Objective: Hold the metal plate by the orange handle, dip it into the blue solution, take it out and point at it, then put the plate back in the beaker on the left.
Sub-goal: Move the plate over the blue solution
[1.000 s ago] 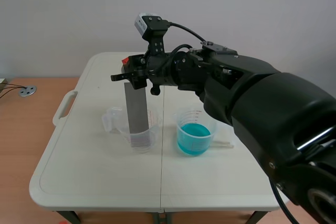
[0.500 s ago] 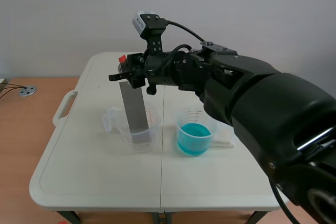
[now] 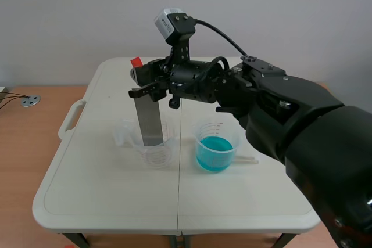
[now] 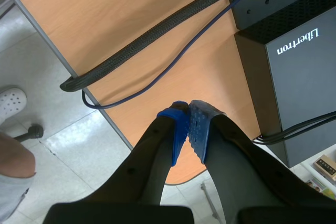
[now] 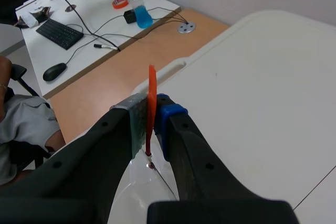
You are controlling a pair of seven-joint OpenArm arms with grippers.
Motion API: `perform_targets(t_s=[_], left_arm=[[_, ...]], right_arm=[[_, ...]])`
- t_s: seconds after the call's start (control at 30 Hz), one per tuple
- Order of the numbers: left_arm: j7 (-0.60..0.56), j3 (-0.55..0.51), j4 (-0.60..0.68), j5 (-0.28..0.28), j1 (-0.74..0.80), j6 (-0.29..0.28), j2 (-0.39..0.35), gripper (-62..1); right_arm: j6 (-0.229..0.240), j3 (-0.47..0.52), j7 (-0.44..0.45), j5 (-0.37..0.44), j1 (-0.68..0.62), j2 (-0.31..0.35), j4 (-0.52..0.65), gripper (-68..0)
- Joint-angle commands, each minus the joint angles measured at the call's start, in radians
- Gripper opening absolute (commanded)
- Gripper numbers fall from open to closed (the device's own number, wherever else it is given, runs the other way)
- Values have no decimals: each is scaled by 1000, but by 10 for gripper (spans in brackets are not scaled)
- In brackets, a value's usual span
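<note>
A: The metal plate (image 3: 151, 121)?
B: Dull grey metal, matt. Its orange handle (image 5: 151, 95) looks like thin, smooth plastic.
A: The beakers?
B: Clear glossy plastic, both the left beaker (image 3: 157, 156) and the right beaker (image 3: 216, 129); the blue solution (image 3: 214, 157) shines wet.
A: The left tool (image 4: 188, 109), its pads (image 4: 198, 129)?
B: Blue, dotted, rubbery-looking.
A: And the bench (image 3: 99, 190)?
B: Matt white plastic, smooth.

A grey, flat, rectangular metal plate (image 3: 150, 121) is held nearly upright, slightly tilted. It is carried by its orange handle (image 5: 151, 95), which is clamped between the fingers of the right end effector (image 5: 153, 108). The plate's lower end is seen inside the clear, graduated beaker on the left (image 3: 166, 156). Just beside that, a second clear beaker (image 3: 216, 131) stands upright on the worktop (image 3: 104, 201), its lower half filled with blue solution (image 3: 214, 156).
</note>
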Motion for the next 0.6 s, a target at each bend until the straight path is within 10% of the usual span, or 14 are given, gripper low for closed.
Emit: perform_targets(t_s=[0.0, 0.57], left_arm=[[-5, 1, 14, -6, 5, -3, 2, -590], [-6, -113, 34, -6, 6, -2, 2, -590]], right_arm=[[4, 1, 19, 14, 14, 6, 55, -664], [3, 2, 23, -35, -115, 95, 393, -664]])
